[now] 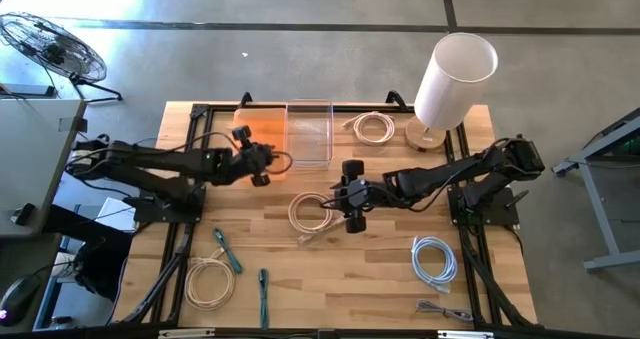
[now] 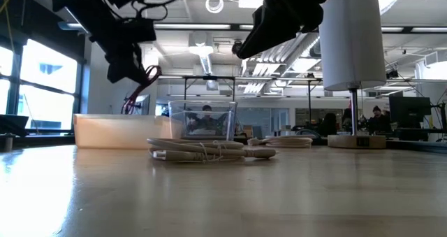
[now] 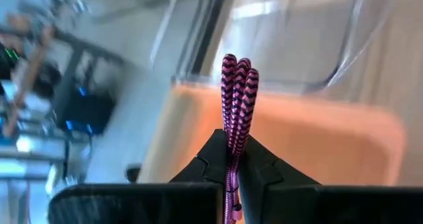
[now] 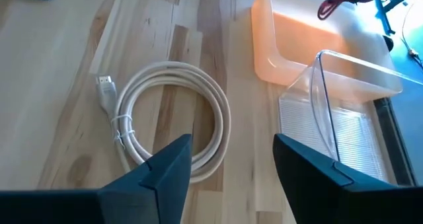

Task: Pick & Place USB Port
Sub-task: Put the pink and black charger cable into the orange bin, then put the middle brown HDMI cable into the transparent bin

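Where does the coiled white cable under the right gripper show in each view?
High: white cable, table centre, under the right gripper.
Low: centre, flat on the table.
Left wrist: not in it.
Right wrist: centre-left, ahead of the open gripper.
Shared landmark: orange bin.

The desk [image 4: 59, 85] is pale wood in jointed planks, with visible grain and a smooth, faintly satin finish. On it the coiled cream cable [image 4: 173, 121] looks like smooth, matt plastic-sheathed cord. The clear bin [image 4: 344, 118] is glossy transparent plastic, ribbed on its floor; the orange bin [image 4: 297, 42] beside it is translucent, softly frosted plastic. The purple cable [image 3: 236, 98] has a braided cloth jacket, black zigzag over magenta, rough to the eye. The left gripper [image 3: 232, 168] is matt black plastic, as is the right gripper [image 4: 231, 161]. The white lamp shade [image 1: 455, 79] seems matt, perhaps paper or fabric.
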Robot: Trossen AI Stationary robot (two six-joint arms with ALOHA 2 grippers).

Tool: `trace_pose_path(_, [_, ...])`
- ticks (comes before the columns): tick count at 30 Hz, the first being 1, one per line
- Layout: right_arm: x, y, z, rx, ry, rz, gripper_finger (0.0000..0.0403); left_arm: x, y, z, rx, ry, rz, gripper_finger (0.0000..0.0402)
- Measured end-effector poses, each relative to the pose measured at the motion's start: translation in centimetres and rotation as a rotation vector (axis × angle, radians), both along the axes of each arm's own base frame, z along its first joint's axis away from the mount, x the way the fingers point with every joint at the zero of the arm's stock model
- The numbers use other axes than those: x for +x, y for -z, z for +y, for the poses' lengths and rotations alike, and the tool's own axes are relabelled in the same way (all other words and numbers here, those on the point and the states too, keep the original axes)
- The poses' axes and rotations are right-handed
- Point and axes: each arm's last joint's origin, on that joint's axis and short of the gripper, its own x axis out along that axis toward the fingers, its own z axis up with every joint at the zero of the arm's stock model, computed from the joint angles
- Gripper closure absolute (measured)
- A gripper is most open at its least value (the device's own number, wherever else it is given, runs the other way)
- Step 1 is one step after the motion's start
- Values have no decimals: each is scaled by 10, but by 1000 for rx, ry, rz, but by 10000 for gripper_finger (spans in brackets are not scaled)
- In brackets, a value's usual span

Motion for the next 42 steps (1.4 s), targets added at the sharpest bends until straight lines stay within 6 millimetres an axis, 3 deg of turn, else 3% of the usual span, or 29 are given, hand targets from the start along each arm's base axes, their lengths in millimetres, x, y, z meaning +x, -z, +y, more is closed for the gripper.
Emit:
trace_pose_path(5, [-2,2,0,7,-21,29,198,-7,6,18,-95,-37,49,341])
trace_pose_path(10, [-3,4,1,32,-54,56,198,-9,7,22,-165,-24,28,278])
trace_pose_path(14, [-4,5,3,80,-106,75,198,-8,7,22,-178,-10,21,253])
trace_pose_path(19, [0,15,7,234,-249,130,198,-10,1,19,-230,54,-22,250])
trace_pose_path(26, [18,42,8,183,-253,137,198,-18,-14,7,-231,174,-78,249])
trace_pose_path(34, [41,48,8,69,-196,206,198,-32,-27,-16,-243,308,-107,248])
trace_pose_path(42, [69,68,13,72,-195,382,198,-49,-33,-35,-254,418,-89,248])
